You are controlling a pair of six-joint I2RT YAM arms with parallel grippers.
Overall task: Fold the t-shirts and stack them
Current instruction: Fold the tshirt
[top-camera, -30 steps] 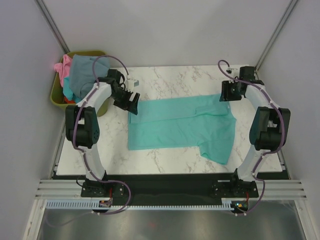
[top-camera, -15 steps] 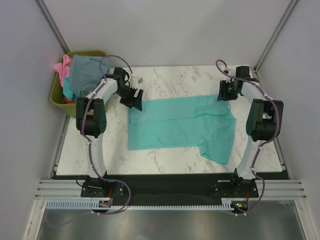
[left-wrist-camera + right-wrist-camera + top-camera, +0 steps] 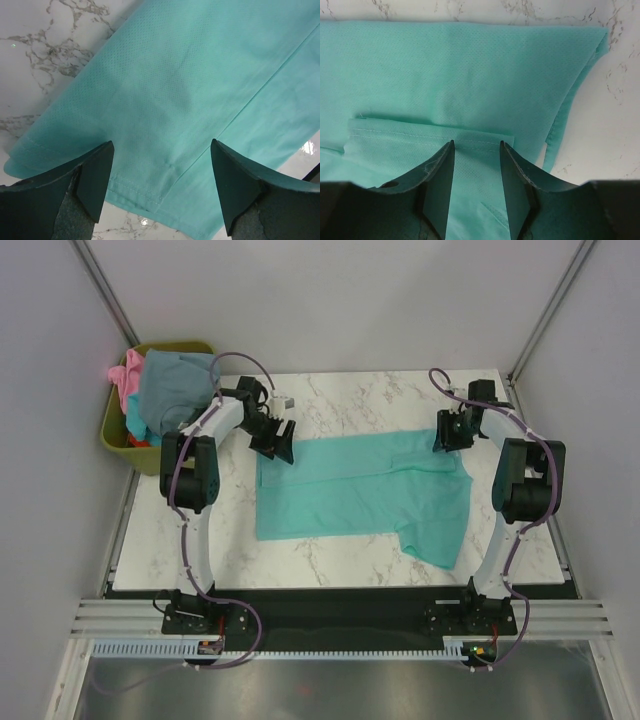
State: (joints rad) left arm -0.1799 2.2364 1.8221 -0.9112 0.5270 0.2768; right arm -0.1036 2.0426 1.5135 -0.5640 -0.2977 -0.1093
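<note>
A teal t-shirt point(image 3: 360, 490) lies partly folded on the marble table, one sleeve pointing to the near right. My left gripper point(image 3: 278, 443) is open just above its far-left corner; the left wrist view shows the hem point(image 3: 135, 192) between the wide-apart fingers point(image 3: 95, 180). My right gripper point(image 3: 447, 436) is open above the far-right corner, where a folded-over edge point(image 3: 430, 135) lies at its fingertips point(image 3: 445, 165). A grey-blue t-shirt point(image 3: 172, 385), a pink one point(image 3: 124, 375) and a bit of red-orange cloth point(image 3: 139, 440) sit in the bin.
An olive-green bin point(image 3: 112, 435) stands off the table's far-left corner. Bare marble point(image 3: 350, 395) shows behind the teal shirt and along the table's near edge point(image 3: 330, 570). Grey walls close in both sides.
My left gripper has moved slightly right and down over the shirt's far-left corner. My right gripper has shifted slightly left and down toward the shirt. The shirt has not moved.
</note>
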